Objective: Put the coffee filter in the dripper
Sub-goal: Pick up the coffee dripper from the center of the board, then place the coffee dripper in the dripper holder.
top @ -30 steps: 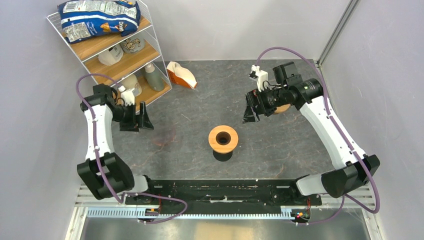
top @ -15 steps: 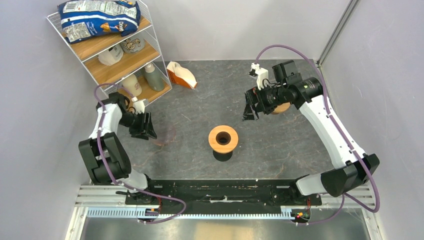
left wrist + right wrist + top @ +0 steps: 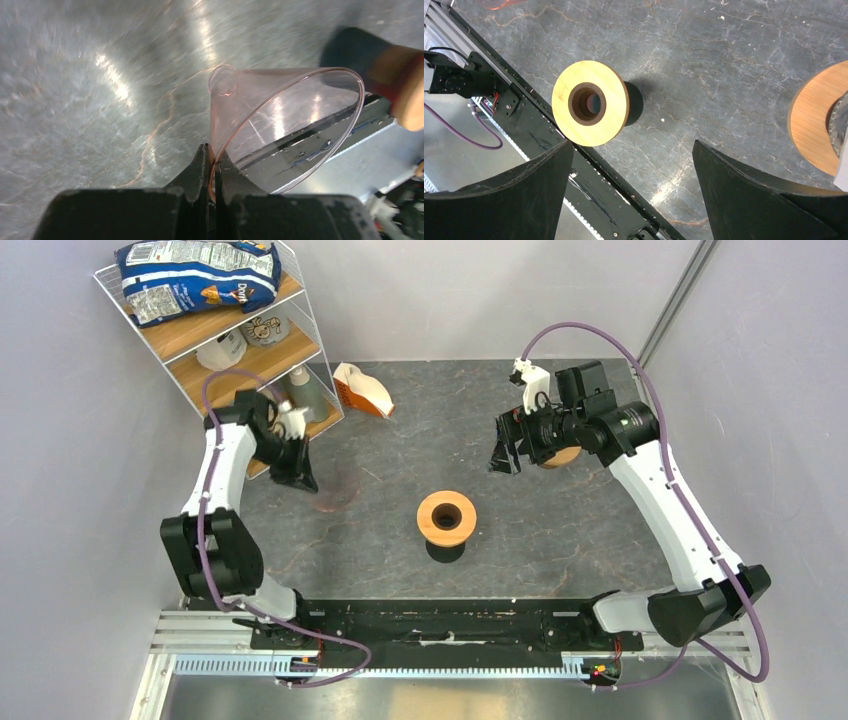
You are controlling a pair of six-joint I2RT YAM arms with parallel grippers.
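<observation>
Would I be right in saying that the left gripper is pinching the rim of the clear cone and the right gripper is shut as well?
Not quite: the right gripper is open, its jaws standing wide apart over the table, as the right wrist view shows. The left gripper is indeed pinching the rim of the clear cone.
</observation>
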